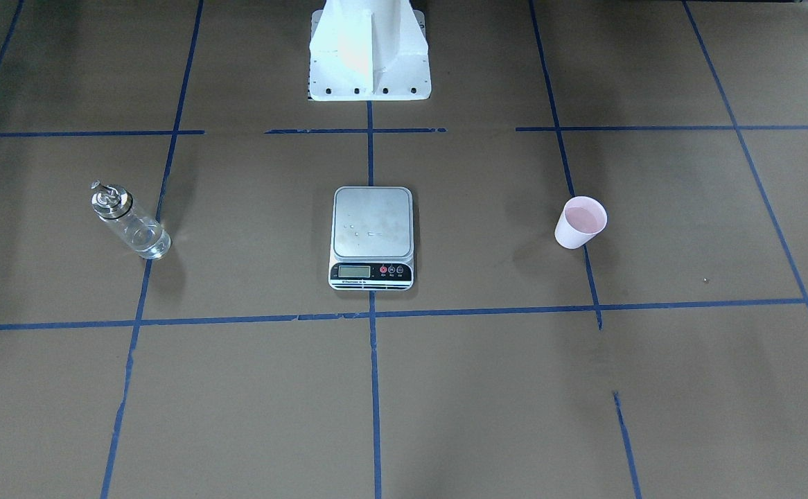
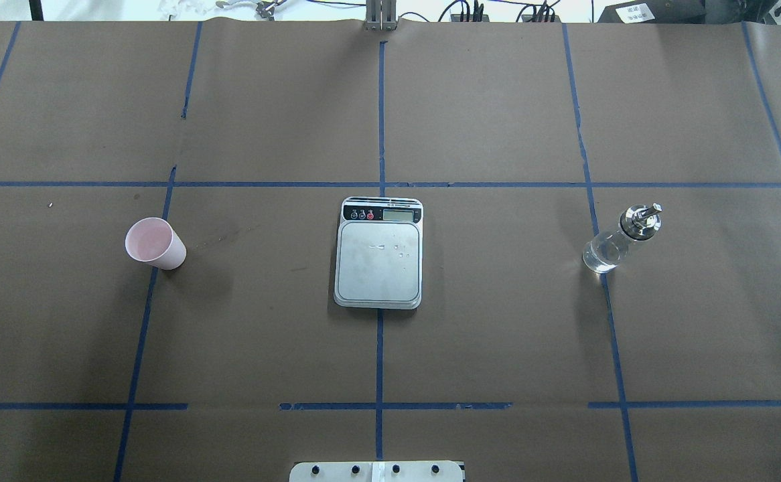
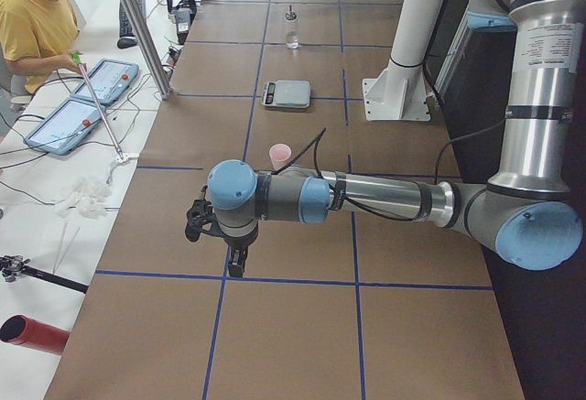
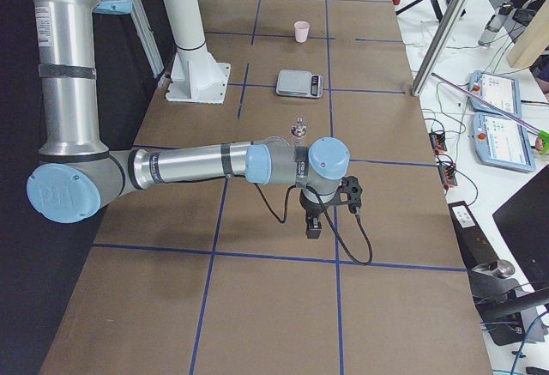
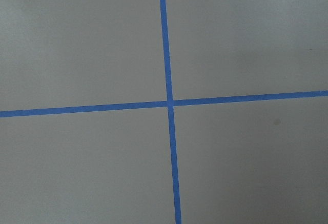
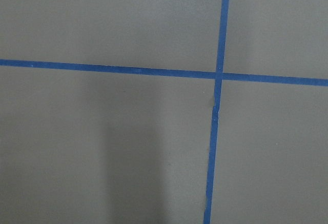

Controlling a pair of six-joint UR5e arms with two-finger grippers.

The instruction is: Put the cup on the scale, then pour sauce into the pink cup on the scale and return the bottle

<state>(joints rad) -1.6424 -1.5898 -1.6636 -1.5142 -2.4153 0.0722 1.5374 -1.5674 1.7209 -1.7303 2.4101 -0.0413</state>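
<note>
Left gripper (image 3: 233, 258) nearest, right gripper (image 4: 314, 226) likewise idle; both jaws open. Cup (image 2: 155, 243), bottle (image 2: 621, 239) stand apart from bare scale (image 2: 378, 258): nothing started.

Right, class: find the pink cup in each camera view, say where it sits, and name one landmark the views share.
Front-facing: the cup stands right of centre, beside a blue tape line.
Overhead: the cup is left of centre.
Exterior left: the cup is mid-frame, just beyond the near arm.
Exterior right: the cup is far up the table.
Wrist views: not in either.
Shared landmark: the scale, mid-table.
</note>
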